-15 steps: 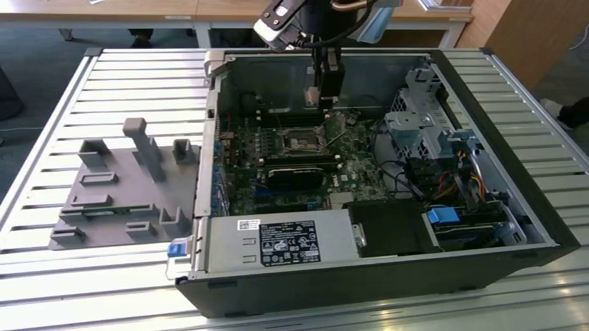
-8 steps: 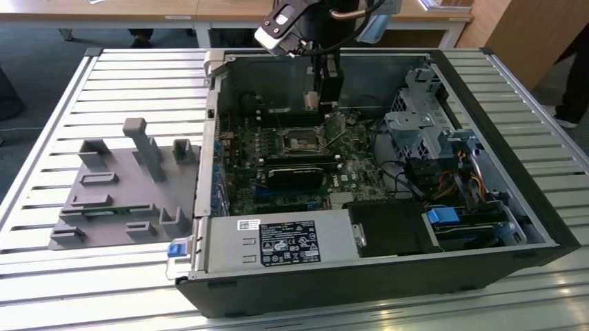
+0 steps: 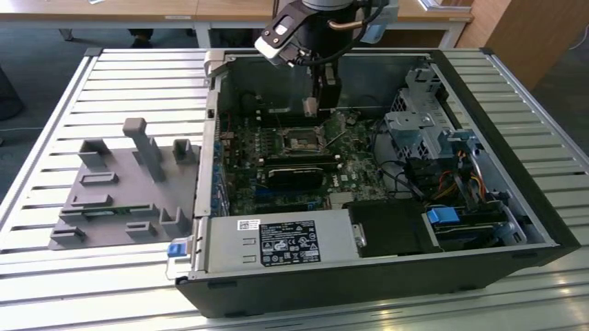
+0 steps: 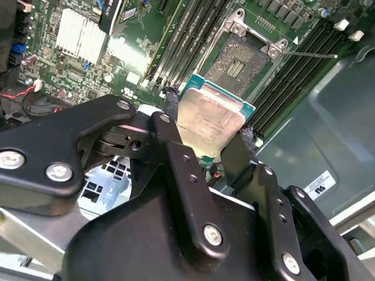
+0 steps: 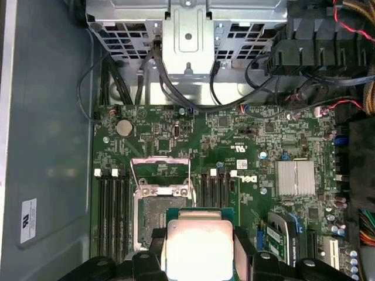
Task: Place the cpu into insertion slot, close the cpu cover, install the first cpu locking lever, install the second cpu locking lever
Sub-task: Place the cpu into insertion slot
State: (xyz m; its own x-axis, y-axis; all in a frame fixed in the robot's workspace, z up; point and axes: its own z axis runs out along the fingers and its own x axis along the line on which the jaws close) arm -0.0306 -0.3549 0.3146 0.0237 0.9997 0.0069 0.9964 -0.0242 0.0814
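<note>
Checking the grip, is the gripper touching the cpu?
Touching. In the second wrist view the gripper clamps the cpu between its black fingers, one on each side.

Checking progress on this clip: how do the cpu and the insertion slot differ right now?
The cpu has a pale silvery top with a green edge; the insertion slot is dark inside a silvery rim. The cpu is held in the gripper, above the green board; the insertion slot sits fixed in that board, empty. Both are square and look similar in size.
</note>
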